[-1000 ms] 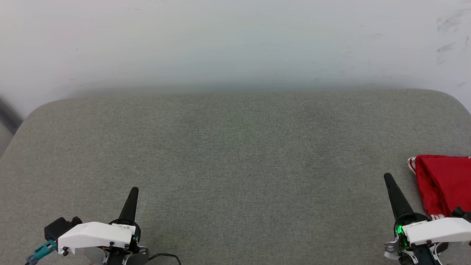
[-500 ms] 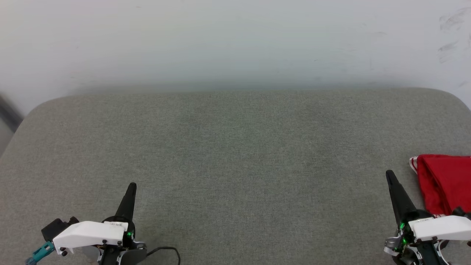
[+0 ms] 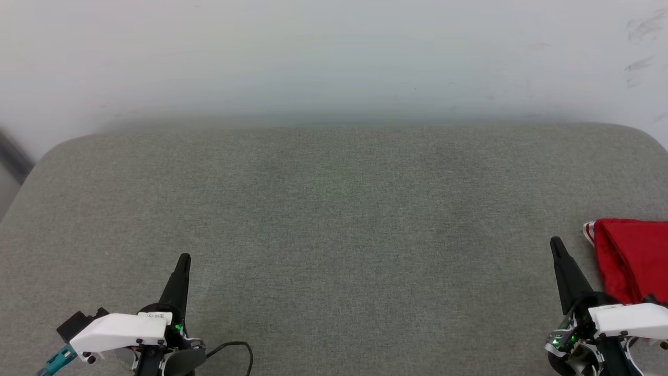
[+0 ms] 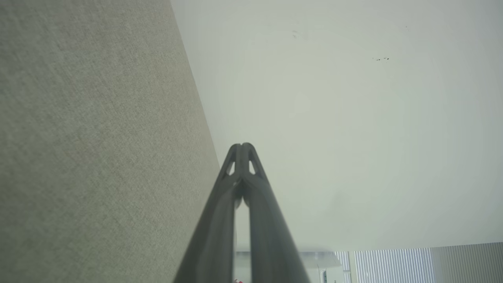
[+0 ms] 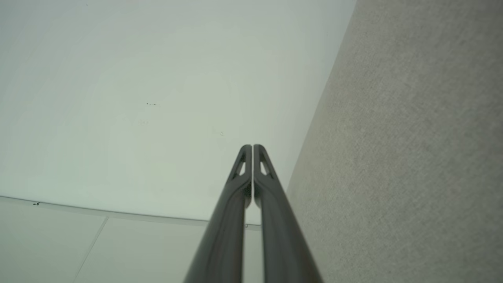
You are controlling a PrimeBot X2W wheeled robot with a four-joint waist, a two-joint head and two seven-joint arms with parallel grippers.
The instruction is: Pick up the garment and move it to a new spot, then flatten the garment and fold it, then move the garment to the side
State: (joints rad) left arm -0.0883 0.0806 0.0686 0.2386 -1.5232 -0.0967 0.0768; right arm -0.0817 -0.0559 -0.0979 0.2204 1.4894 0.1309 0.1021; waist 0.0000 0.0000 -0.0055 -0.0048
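Garment (image 3: 634,261) just beside right claw (image 3: 556,243), left claw (image 3: 183,259) well apart, both pressed together.

Likely a bare lab room: grey cloth-covered tabletop (image 3: 334,219), scuffed white wall (image 3: 334,57) along it at 12 o'clock, pale slatted blinds (image 4: 393,265) farther off.

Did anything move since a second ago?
Only a little. The left hand and right hand both shifted their wrists slightly outward, their tips reaching slightly farther forward. Nothing was grabbed or let go. Both hands stay shut, and the red garment still lies by the right hand.
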